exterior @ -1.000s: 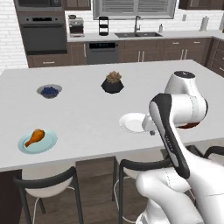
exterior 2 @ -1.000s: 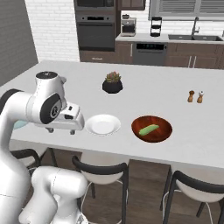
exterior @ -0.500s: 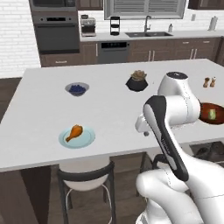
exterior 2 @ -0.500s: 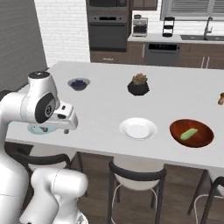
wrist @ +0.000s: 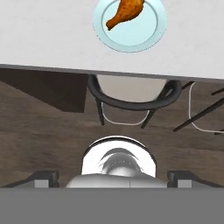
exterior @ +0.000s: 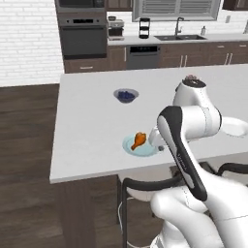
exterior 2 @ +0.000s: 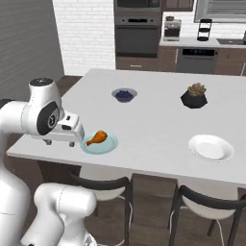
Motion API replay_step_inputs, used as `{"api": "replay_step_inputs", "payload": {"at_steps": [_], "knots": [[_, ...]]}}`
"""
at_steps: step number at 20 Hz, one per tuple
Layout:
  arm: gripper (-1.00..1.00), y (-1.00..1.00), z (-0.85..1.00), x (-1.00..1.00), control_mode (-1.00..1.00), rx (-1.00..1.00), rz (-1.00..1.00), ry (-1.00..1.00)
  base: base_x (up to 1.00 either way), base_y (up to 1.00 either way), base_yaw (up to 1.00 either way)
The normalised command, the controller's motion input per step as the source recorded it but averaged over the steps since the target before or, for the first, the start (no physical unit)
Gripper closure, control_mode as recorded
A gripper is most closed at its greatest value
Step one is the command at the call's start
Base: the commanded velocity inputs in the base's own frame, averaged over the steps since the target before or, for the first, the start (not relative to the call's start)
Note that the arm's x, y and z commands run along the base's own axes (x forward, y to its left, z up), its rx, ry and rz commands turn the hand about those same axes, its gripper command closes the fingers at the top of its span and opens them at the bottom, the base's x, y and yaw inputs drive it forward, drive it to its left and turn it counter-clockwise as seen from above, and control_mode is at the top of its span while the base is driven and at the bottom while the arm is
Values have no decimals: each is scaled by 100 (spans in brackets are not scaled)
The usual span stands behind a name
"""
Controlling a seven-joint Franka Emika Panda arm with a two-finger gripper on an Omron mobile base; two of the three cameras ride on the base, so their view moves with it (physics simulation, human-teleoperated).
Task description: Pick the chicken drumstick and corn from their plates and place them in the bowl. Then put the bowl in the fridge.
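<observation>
Below, the gripper (exterior 2: 72, 136) hangs over the near edge of the white island counter (exterior 2: 153, 120), just beside the light blue plate (exterior 2: 99, 143); its fingers are hidden under the hand in the right base view and behind the forearm in the left base view, but the hand view shows them spread wide open, and nothing is seen in its hold. On that plate lies the chicken drumstick (exterior 2: 97, 138), fat end toward the far side, thin bone end toward the gripper. From the hand, the plate (wrist: 129, 26) is cut off at the top edge and the drumstick (wrist: 124, 13) partly so. Beneath the counter edge stands a dark-framed stool (wrist: 133, 94). Farther back sits the small grey bowl of blueberries (exterior 2: 124, 94). Well to the right are the white plate (exterior 2: 210, 147), bare, and the black plant pot (exterior 2: 194, 95). Against the back wall, the dark wall oven (exterior 2: 139, 33).
</observation>
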Motion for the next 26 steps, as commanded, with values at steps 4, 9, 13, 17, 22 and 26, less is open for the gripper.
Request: {"api": "replay_step_inputs", "payload": {"at_steps": [4,9,13,17,22,26], "knots": [[-100,0,0,0,100,0,0,0,7,24,-3],[-100,0,0,0,100,0,0,0,41,4,-3],[-100,0,0,0,100,0,0,0,74,4,-1],[-100,0,0,0,100,0,0,0,56,7,-1],[-100,0,0,0,100,0,0,0,5,1,0],[-100,6,-4,53,-100,0,0,-2,0,0,0]]}}
